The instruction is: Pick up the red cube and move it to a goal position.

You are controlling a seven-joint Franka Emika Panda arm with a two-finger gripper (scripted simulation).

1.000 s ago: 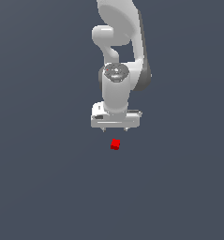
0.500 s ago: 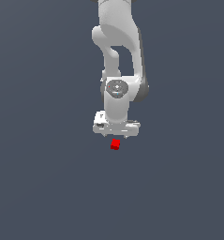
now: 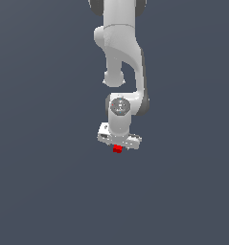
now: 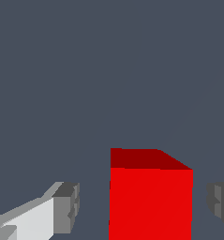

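Note:
The red cube [image 3: 117,149] lies on the dark grey floor, its top tucked just under the white gripper [image 3: 118,145], which stands directly over it. In the wrist view the red cube [image 4: 150,194] fills the space between the two grey fingertips [image 4: 66,208], with a gap on each side. The gripper [image 4: 144,206] is open and straddles the cube without touching it. In the exterior view the hand covers the fingers.
The white arm [image 3: 120,57] rises from the gripper toward the top of the exterior view. Plain dark grey floor [image 3: 44,182] surrounds the cube on every side.
The gripper has come down over the red cube, from a clear gap above it to straddling it. The cube has not moved.

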